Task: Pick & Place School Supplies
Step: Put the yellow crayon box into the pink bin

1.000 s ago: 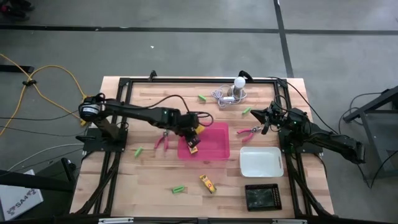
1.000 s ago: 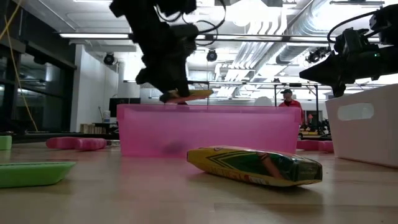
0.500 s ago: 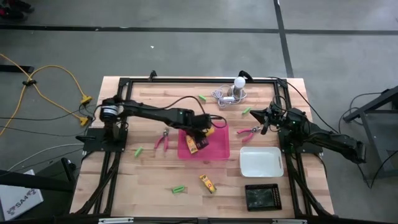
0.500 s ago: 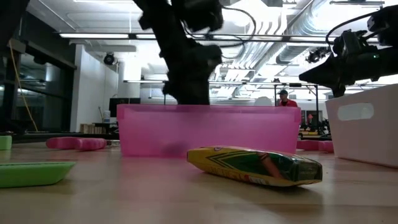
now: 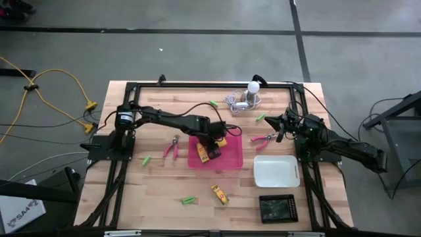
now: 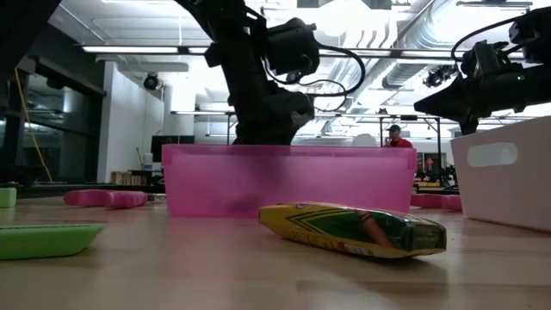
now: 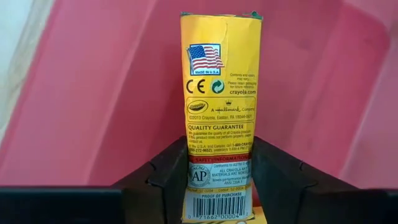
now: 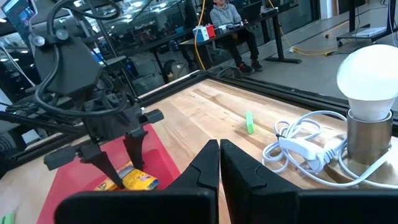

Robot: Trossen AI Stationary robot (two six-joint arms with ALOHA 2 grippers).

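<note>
Crayon box (image 7: 219, 106), yellow, sits clamped between the left gripper's (image 7: 219, 180) two dark fingers, low over the pink tray (image 5: 227, 158) at mid-table. Another crayon box (image 5: 205, 154) already lies inside the tray. The right gripper (image 8: 219, 163) waits pinched shut and empty at the table's right side, near pink-handled pliers (image 5: 264, 139). Risk: released while tilted, the box could land against the tray wall or on its neighbour. Compared with a second ago, the left arm has carried the box further across the tray.
</note>
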